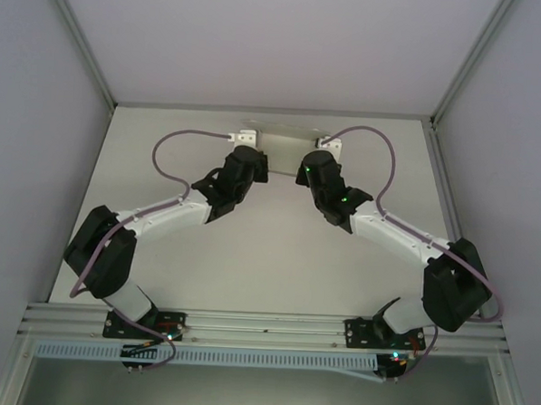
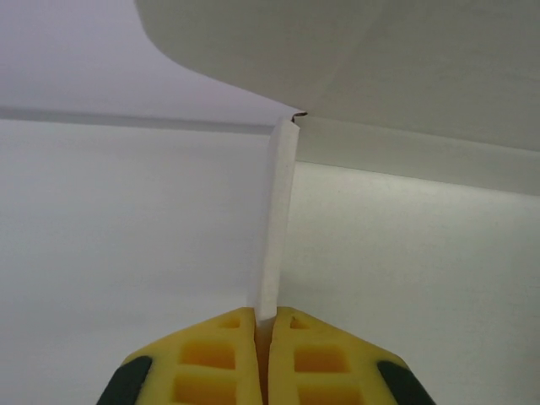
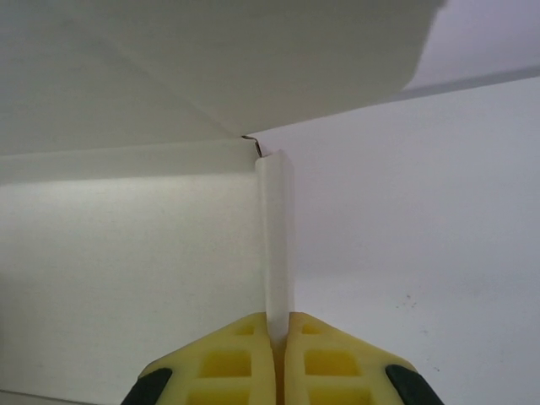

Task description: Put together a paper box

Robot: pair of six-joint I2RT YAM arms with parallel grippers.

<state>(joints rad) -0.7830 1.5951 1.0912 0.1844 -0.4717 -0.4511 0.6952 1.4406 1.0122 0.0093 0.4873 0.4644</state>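
Now the box [image 1: 284,131] hangs by the middle of the tabletop's [image 1: 277,257] far edge, a pale sheet spanning the gap between the two grippers. Its long axis runs left to right, along that far edge. We judge that this is the relation the coming move turns on, since each arm has one end and neither is nearer than the other.

From above, the left gripper [image 1: 245,139] is at the sheet's left end and the right gripper [image 1: 328,147] at its right end, the two arms mirroring each other.

At the left wrist, the left gripper [image 2: 272,325] has its yellow pads pressed together on a thin flap [image 2: 278,219] seen edge-on. That flap runs straight out ahead of the tips to a corner where the wider panels [image 2: 380,51] spread overhead.

At the right wrist it is the same in mirror: the right gripper [image 3: 278,327] is pinched on its own flap [image 3: 277,236], and the panels [image 3: 253,59] lie beyond and above.

So the box lies dead ahead of both pairs of tips. We think any fold must come from the arms moving together, or one end will tear or slip.
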